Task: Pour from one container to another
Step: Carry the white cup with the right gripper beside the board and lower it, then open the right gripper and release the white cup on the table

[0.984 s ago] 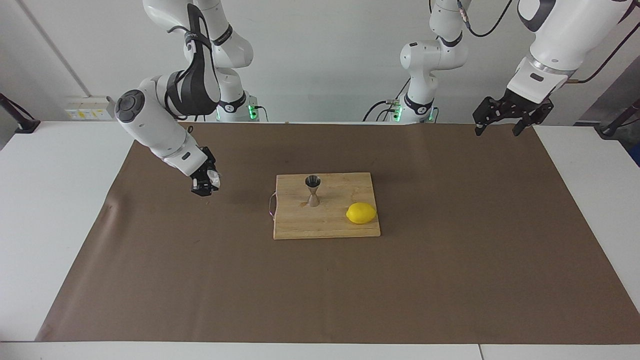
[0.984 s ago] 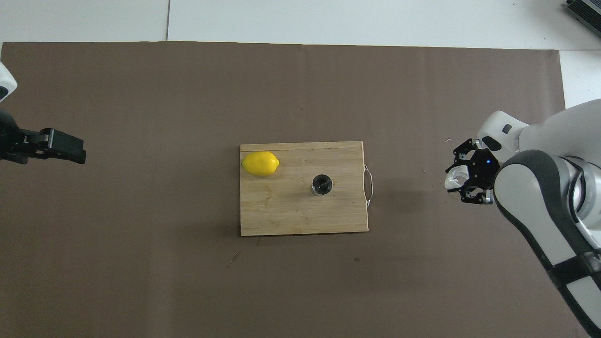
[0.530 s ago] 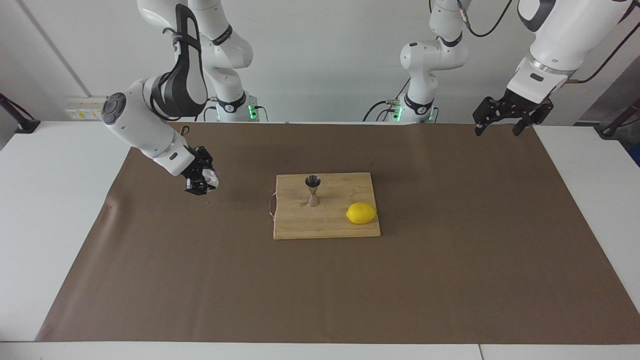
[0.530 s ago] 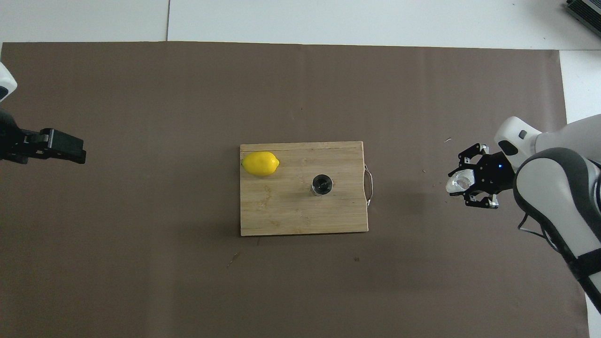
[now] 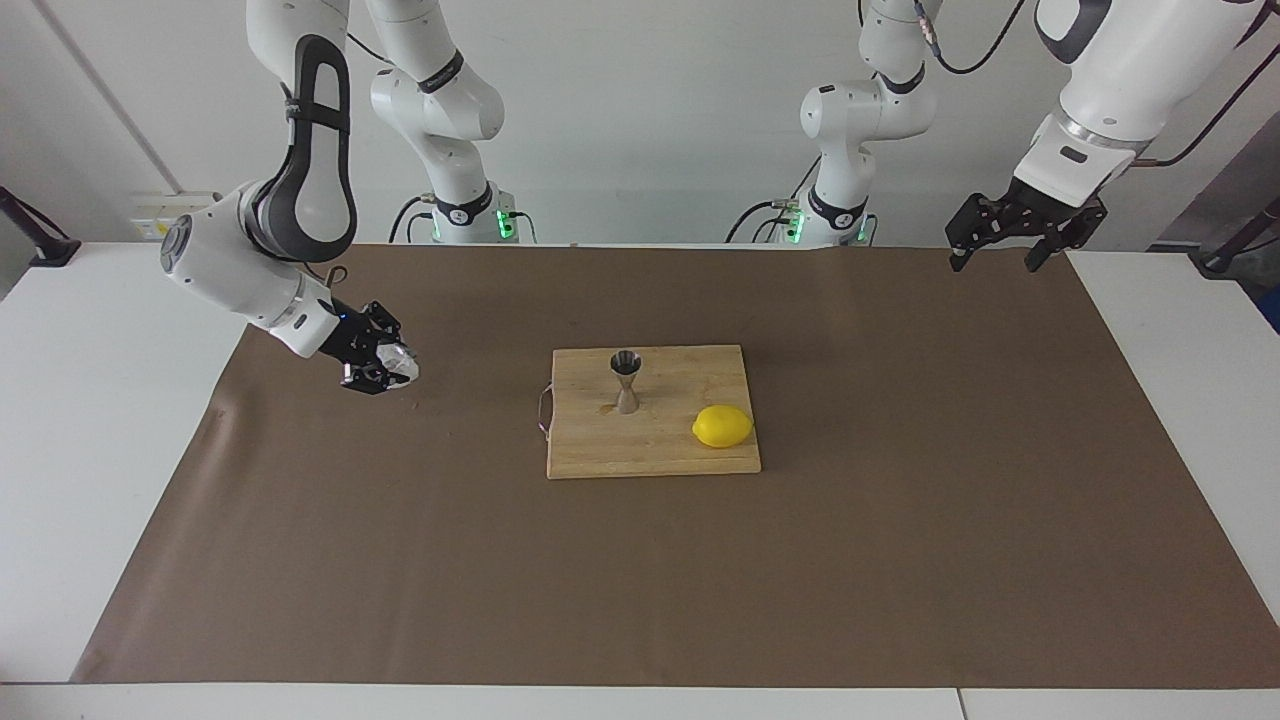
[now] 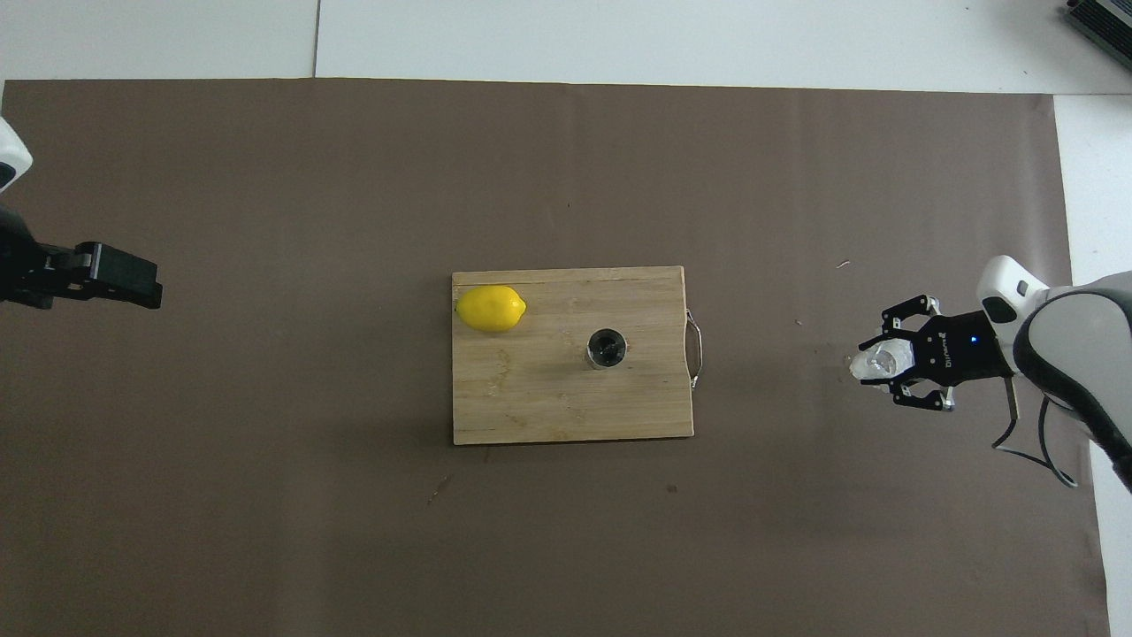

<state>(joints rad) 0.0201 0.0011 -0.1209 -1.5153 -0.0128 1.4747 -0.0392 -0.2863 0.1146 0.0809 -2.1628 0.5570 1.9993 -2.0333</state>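
The right pincer point(image 5: 385, 366) hangs low over the brown paper sheet point(image 5: 900, 560) toward the right arm's end of the worktop point(image 5: 90, 400), well apart from the wooden cutting board point(image 5: 650, 445). Its fingers are clamped on the small translucent whitish cup point(image 5: 400, 364), which sits between them with its crinkled sides showing; from overhead the cup point(image 6: 877, 363) appears at the tip of the pincer point(image 6: 895, 370), pointing toward the board point(image 6: 548, 398). The cup is held clear of the paper. The steel jigger point(image 5: 626, 381) stands upright on the board, at the part nearer to the robots and toward the right arm's end; from above its open upper cone point(image 6: 607, 347) reads as a dark round mouth. A yellow lemon point(image 5: 722, 426) lies on the same board toward the left arm's end, farther from the robots than the jigger and apart from it; overhead, the lemon point(image 6: 491, 308) rests close to the board's corner. A thin metal handle point(image 6: 697, 343) sticks out from the board's edge facing the right arm's end. The left arm waits, its pincer point(image 5: 1005, 245) raised over the edge of the paper at the left arm's end, with its fingers spread apart and holding nothing; overhead, it point(image 6: 115, 279) shows only as a dark block at the frame's edge.
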